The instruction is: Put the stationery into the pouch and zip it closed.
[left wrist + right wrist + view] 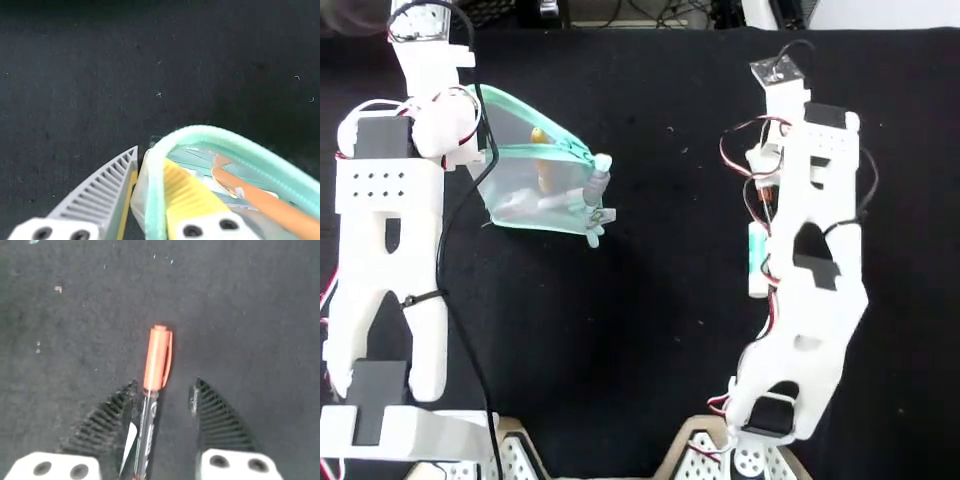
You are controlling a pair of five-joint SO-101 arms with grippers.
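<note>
Mint-edged pouch (535, 200), upper left, is clamped at its rim by the left hand (150, 160) to hold its mouth open; the right hand (165, 385), spread apart, straddles an orange pen (157, 357).

We see a black tabletop (660, 330). On it rest a translucent green pouch (535, 200), a white-and-green stick (756, 262) well apart from it, and an orange-capped pen (157, 360).
</note>
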